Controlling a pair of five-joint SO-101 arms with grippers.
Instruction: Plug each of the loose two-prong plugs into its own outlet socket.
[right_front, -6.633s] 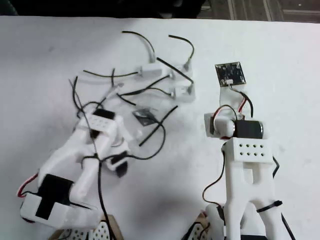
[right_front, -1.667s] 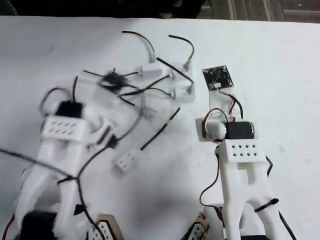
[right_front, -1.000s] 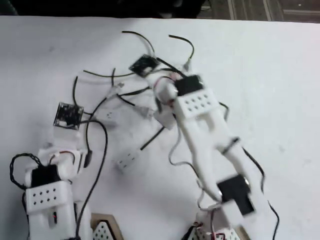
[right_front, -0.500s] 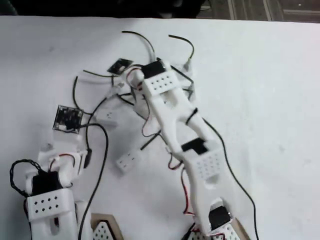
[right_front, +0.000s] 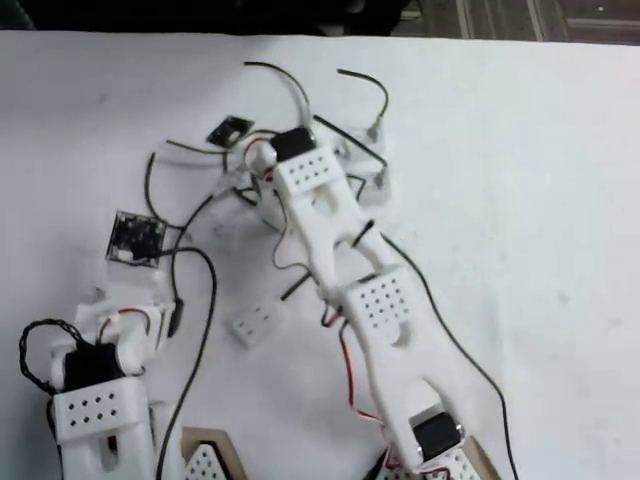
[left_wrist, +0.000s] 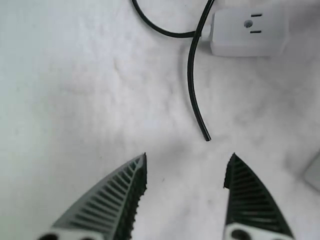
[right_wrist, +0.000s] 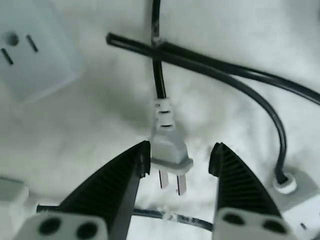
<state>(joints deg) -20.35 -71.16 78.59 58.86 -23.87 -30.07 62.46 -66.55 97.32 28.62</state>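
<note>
Right claw was spread, and a grey two-prong plug lay between its fingers on the white bench, prongs toward the claw. A white outlet socket lay near the plug. Farther off, the left claw was spread too, over the bench beside the end of a black cable.

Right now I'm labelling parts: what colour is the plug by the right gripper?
The plug is light grey; right wrist view shows it best.
</note>
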